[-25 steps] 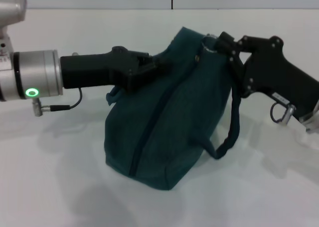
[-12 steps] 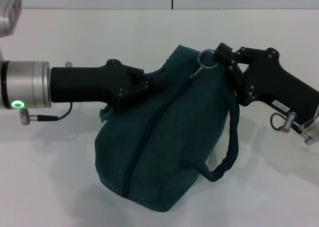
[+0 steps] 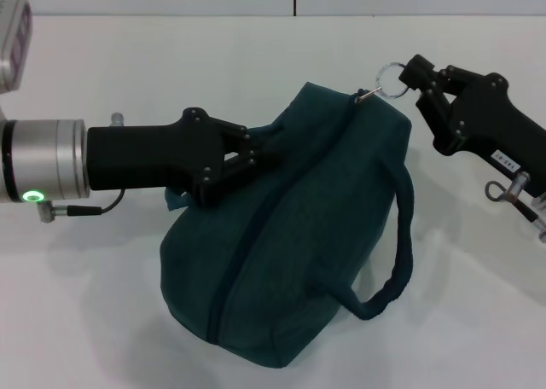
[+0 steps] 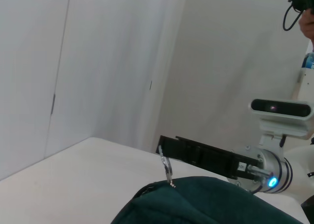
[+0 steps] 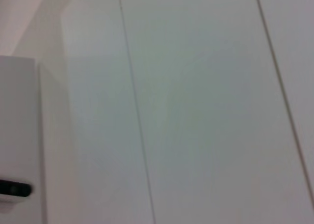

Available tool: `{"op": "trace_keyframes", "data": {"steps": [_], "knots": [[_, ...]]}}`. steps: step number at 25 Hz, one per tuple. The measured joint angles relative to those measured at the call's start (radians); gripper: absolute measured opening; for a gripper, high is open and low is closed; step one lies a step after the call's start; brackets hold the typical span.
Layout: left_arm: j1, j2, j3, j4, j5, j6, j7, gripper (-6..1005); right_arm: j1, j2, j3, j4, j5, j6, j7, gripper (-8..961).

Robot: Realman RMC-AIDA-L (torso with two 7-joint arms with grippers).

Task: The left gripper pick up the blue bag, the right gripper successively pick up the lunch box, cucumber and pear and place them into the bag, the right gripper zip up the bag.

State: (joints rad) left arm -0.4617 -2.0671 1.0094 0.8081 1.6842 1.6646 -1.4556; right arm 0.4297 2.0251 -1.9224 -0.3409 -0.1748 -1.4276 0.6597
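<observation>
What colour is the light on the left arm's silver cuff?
Green: the light glows as a small ring on the cuff; the head view shows it best.

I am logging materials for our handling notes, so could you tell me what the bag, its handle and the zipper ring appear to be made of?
The blue bag: soft matte woven fabric, apparently; it sags and creases. Its handle: rope-like cord of the same teal, drooping in a loop. The zipper ring: probably metal, thin, silvery and shiny, at the tip of the right gripper.
</observation>
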Motion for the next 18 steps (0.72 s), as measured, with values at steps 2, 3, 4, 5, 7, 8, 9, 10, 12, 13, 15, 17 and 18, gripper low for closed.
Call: {"op": "trace_keyframes", "data": {"steps": [2, 3, 4, 5, 7, 8, 9, 10, 12, 13, 15, 17, 18], "knots": [[0.0, 0.0, -0.001, 0.0, -0.001, 0.0, 0.013, 62, -0.002, 0.0, 0.018, 0.008, 0.002, 0.002, -0.002, 18], [0.0, 0.0, -0.004, 0.0, -0.002, 0.001, 0.021, 63, -0.002, 0.0, 0.027, 0.013, 0.002, 0.002, -0.003, 18], [0.0, 0.0, -0.007, -0.001, -0.004, 0.001, 0.029, 64, -0.002, 0.0, 0.038, 0.02, 0.004, 0.004, -0.005, 17], [0.0, 0.0, -0.01, -0.002, -0.006, 0.003, 0.036, 64, -0.002, 0.0, 0.045, 0.024, 0.006, 0.007, -0.006, 17], [0.0, 0.0, -0.012, -0.003, -0.014, 0.006, 0.044, 66, -0.002, 0.001, 0.053, 0.029, 0.007, 0.019, -0.008, 15], [0.0, 0.001, -0.012, -0.003, -0.021, 0.009, 0.046, 67, -0.002, 0.001, 0.055, 0.03, 0.007, 0.029, -0.01, 15], [0.0, 0.002, -0.012, -0.003, -0.024, 0.011, 0.047, 67, -0.002, 0.001, 0.056, 0.03, 0.007, 0.039, -0.01, 14], [0.0, 0.003, -0.012, -0.003, -0.029, 0.012, 0.048, 68, -0.001, 0.001, 0.057, 0.03, 0.007, 0.051, -0.011, 15], [-0.003, 0.004, -0.012, -0.003, -0.042, 0.013, 0.051, 70, -0.001, 0.001, 0.055, 0.031, 0.003, 0.065, -0.013, 17], [-0.004, 0.005, -0.012, -0.003, -0.043, 0.013, 0.053, 70, 0.0, 0.001, 0.055, 0.031, 0.002, 0.066, -0.017, 18], [-0.006, 0.005, -0.012, -0.005, -0.044, 0.013, 0.061, 72, -0.001, 0.001, 0.055, 0.031, 0.002, 0.068, -0.04, 20], [-0.007, 0.005, -0.012, -0.006, -0.043, 0.014, 0.07, 73, -0.003, -0.002, 0.055, 0.031, -0.001, 0.074, -0.059, 22], [-0.008, 0.004, -0.012, -0.006, -0.043, 0.014, 0.071, 74, -0.003, -0.004, 0.05, 0.031, -0.005, 0.083, -0.063, 23]]}}
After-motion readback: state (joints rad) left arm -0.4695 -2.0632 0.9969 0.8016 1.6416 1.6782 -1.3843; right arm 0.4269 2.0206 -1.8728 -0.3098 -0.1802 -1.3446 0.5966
